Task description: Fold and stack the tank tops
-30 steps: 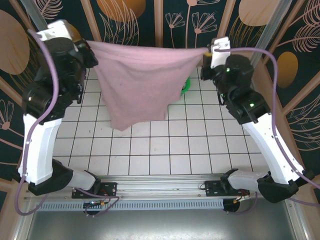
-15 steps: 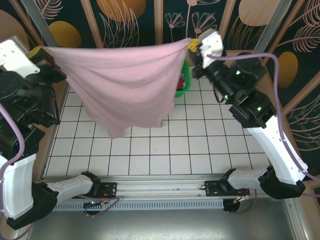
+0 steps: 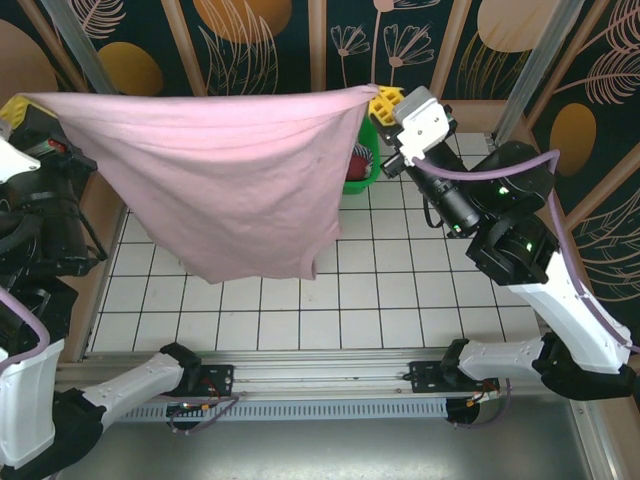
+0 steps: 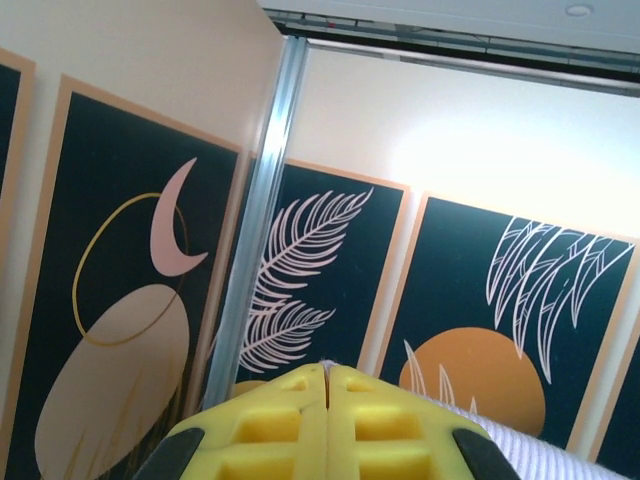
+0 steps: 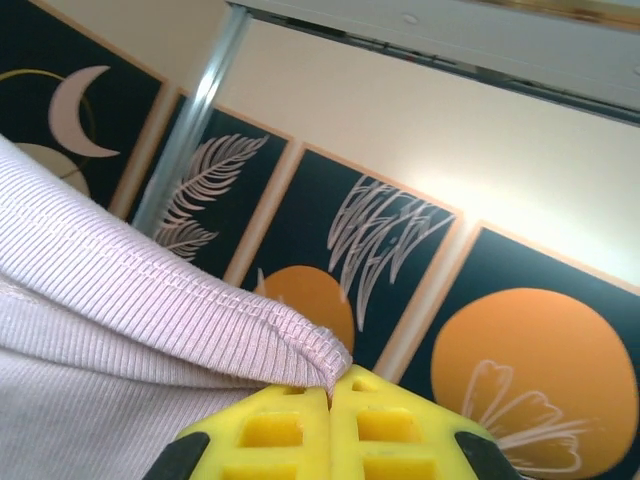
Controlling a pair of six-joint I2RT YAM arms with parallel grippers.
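We hold pink tank top (image 3: 225,180) aloft, spread wide: left gripper (image 3: 14,108) pinches one top corner, right gripper (image 3: 386,98) pinches other; cloth hangs below both.

Dusty pink tank top (image 3: 230,170); green basket (image 3: 371,150); white grid-tiled table (image 3: 400,300); yellow left tool (image 4: 327,378) and right tool (image 5: 330,388).

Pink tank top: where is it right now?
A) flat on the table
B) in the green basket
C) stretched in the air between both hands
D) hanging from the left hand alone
C: the pink tank top hangs spread in the air, one top corner pinched in the left hand, the other in the right hand.
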